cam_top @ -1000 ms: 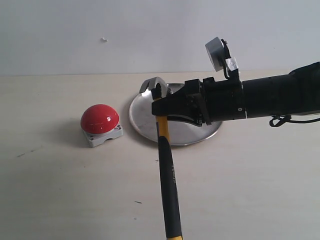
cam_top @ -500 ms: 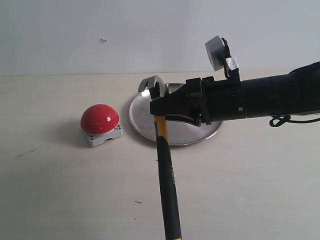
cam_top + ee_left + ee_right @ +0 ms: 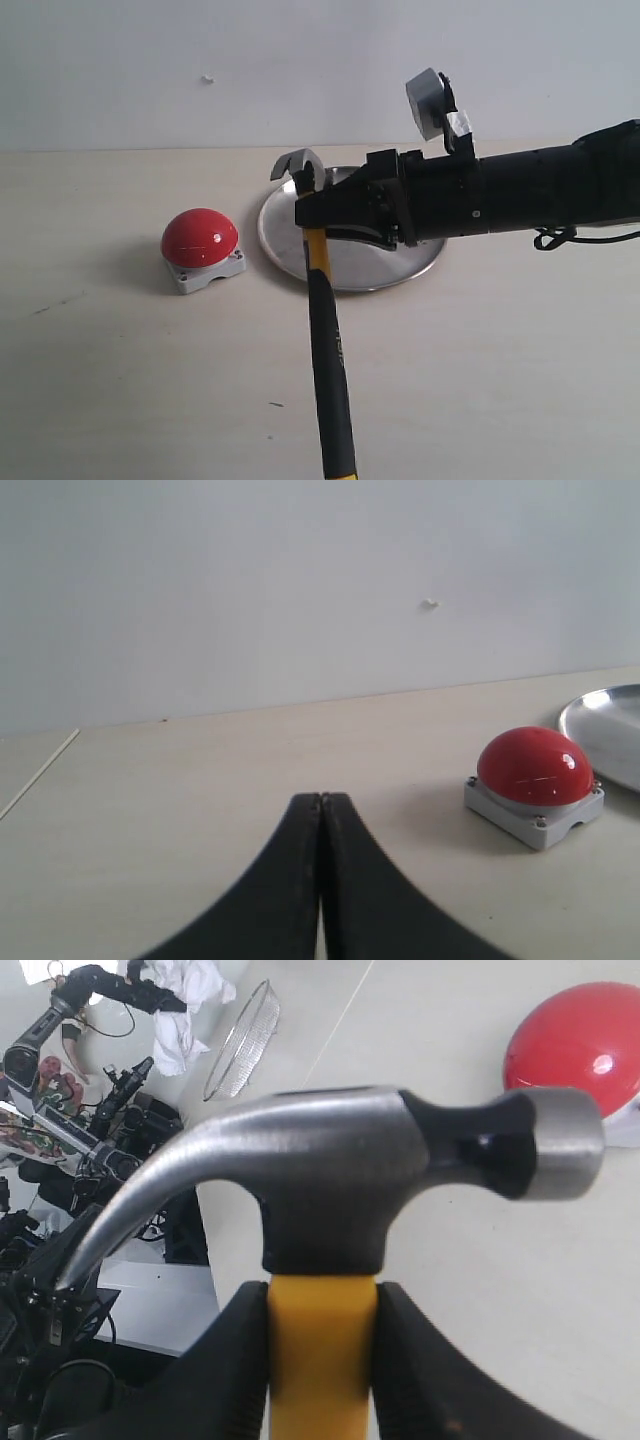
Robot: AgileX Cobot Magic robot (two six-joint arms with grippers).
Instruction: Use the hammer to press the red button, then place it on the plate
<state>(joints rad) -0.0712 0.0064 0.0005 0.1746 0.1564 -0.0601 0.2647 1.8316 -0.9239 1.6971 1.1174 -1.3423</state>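
The small claw hammer [image 3: 327, 350], which has a dark metal head, a yellow neck, a black rubber middle and a yellow end, is held off the pale desk [image 3: 120, 380]. Its yellow end is nearest the exterior camera, at the lower edge of that view. The handle rises from there, leaning slightly left, to the right gripper [image 3: 312, 210].

The jaws of the right gripper are closed on the yellow neck just below the head. The right wrist view shows this hold, with a black finger against each side of the neck of the hammer [image 3: 340, 1175].

Compared with 1.0 s ago, the right gripper and the hammer have shifted a little to the left, toward the button. The head has also risen slightly, and the handle's tilt is about the same.

The large glossy red dome-shaped button on its light grey square base [image 3: 200, 238] rests on the desk to the left of the hammer, apart from it. Its position is unchanged.

Farther back, the round silver metal plate [image 3: 280, 240] lies on the desk, also unchanged. In the exterior view the hammer head shows in front of the plate's left rim.

The left gripper [image 3: 321, 810] appears only in its wrist view. Its jaws are pressed together and hold nothing. The button [image 3: 535, 768] and one edge of the plate [image 3: 605, 730] lie on the desk beyond it.
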